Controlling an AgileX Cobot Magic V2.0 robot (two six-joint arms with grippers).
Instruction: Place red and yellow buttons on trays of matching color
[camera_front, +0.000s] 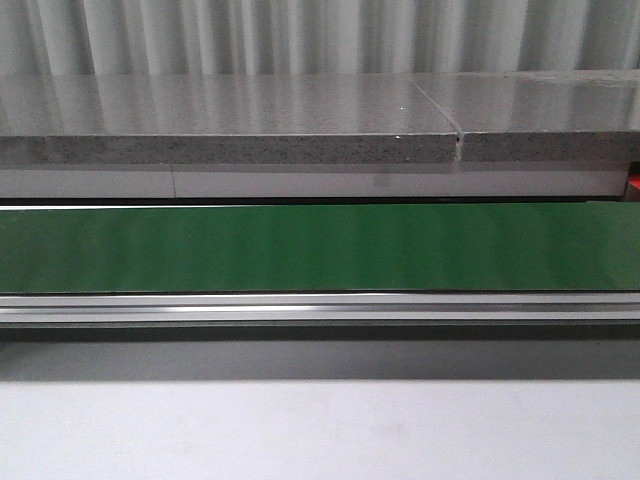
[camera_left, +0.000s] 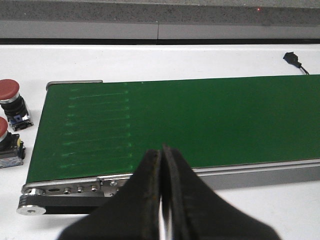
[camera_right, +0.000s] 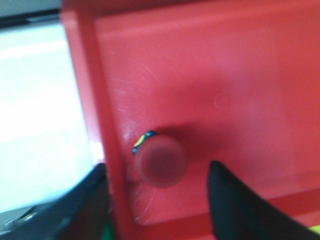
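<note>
Across the front view, one green conveyor belt (camera_front: 320, 247) is seen running the full width, with one metal rail (camera_front: 320, 305) along its near edge and one grey speckled counter (camera_front: 230, 125) behind it. One join (camera_front: 458, 140) is seen in the counter towards its right end. No arm or button is shown in this view, only a bit of a red tray at the right edge.

In the left wrist view, the left gripper (camera_left: 162, 200) is seen with its two black fingers pressed together, nothing between them, above the near edge of the conveyor belt (camera_left: 175, 125). Two red buttons are counted on the white table (camera_left: 150, 62) just off the belt's end: the first red button (camera_left: 12, 102) upright on its black body, the second red button (camera_left: 6, 142) close beside it and partly cut by the frame. One black connector (camera_left: 292, 59) lies on the table beyond the belt's far edge.

In the right wrist view, which is blurred, one red tray (camera_right: 210, 90) is shown with one more red button (camera_right: 161, 161) resting on its floor near a corner, beside the tray wall. The right gripper (camera_right: 155, 197) is held wide apart over it, one finger at either side of the button and neither touching it.
</note>
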